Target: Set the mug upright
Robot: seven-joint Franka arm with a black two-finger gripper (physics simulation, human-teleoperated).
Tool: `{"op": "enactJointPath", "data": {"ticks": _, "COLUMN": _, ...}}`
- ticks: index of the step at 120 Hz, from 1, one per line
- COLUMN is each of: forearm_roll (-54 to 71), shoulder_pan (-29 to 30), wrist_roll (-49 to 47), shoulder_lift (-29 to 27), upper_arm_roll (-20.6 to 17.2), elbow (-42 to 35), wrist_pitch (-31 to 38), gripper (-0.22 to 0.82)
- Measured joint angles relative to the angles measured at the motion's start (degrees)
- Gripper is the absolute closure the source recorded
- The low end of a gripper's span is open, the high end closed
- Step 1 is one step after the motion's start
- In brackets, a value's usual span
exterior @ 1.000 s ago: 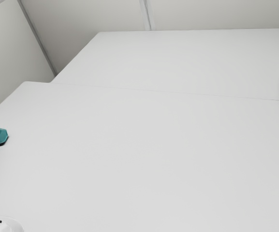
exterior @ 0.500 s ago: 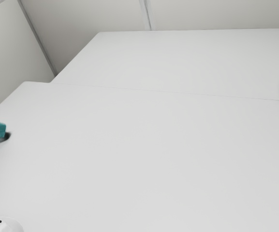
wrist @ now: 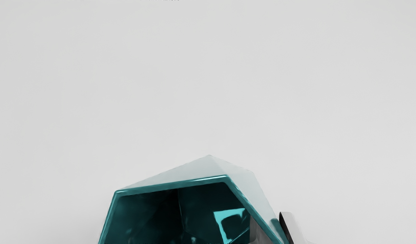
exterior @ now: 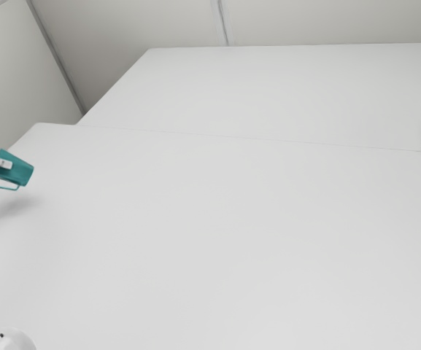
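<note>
In the exterior view, the black gripper (exterior: 4,165) reaches in from the left edge, shut on the wall of the teal mug (exterior: 22,173). The mug hangs tilted above the white table (exterior: 217,240), its shadow beneath it and its handle on the lower side. In the wrist view, the gripper (wrist: 269,228) has one finger inside the mug (wrist: 147,217) and the other outside, pinching its angular wall near the rim. The mug's dark, open interior faces the camera.
A second white surface (exterior: 268,91) adjoins the table's far edge, with pale walls beyond. A rounded white part (exterior: 9,340) shows at the exterior view's bottom left corner.
The mug has risen off the table and shifted slightly toward the exterior view's right, tilting differently. The gripper holding it has come into that view.
</note>
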Motion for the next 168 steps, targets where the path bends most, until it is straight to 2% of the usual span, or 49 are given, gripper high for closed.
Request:
{"op": "enactJointPath", "data": {"ticks": 17, "forearm_roll": 2.16, "shoulder_pan": -2.87, "wrist_roll": -0.43, "shoulder_lift": -7.76, "upper_arm_roll": -1.66, "elbow": -10.04, "wrist_pitch": 6.57, "gripper": 0.78}}
{"op": "enactJointPath", "data": {"ticks": 31, "forearm_roll": 6.83, "shoulder_pan": -7.18, "wrist_roll": -2.32, "shoulder_lift": -11.77, "upper_arm_roll": -2.09, "elbow": -14.65, "wrist_pitch": 10.95, "gripper": 0.78}}
{"op": "enactJointPath", "data": {"ticks": 58, "forearm_roll": 15.17, "shoulder_pan": -8.72, "wrist_roll": -9.36, "shoulder_lift": -17.11, "upper_arm_roll": -11.07, "elbow": -21.76, "wrist_pitch": 16.94, "gripper": 0.78}}
{"op": "enactJointPath", "data": {"ticks": 80, "forearm_roll": 19.73, "shoulder_pan": -9.16, "wrist_roll": -16.95, "shoulder_lift": -20.37, "upper_arm_roll": -17.40, "elbow": -27.17, "wrist_pitch": 20.28, "gripper": 0.78}}
{"op": "enactJointPath", "data": {"ticks": 103, "forearm_roll": 23.74, "shoulder_pan": -12.76, "wrist_roll": -25.59, "shoulder_lift": -22.14, "upper_arm_roll": -19.59, "elbow": -31.12, "wrist_pitch": 22.51, "gripper": 0.78}}
{"op": "enactJointPath", "data": {"ticks": 137, "forearm_roll": 26.24, "shoulder_pan": -13.53, "wrist_roll": -36.90, "shoulder_lift": -26.38, "upper_arm_roll": -26.04, "elbow": -37.03, "wrist_pitch": 26.04, "gripper": 0.78}}
{"op": "enactJointPath", "data": {"ticks": 168, "forearm_roll": 26.52, "shoulder_pan": -14.52, "wrist_roll": -44.17, "shoulder_lift": -28.02, "upper_arm_roll": -28.03, "elbow": -41.77, "wrist_pitch": 30.43, "gripper": 0.78}}
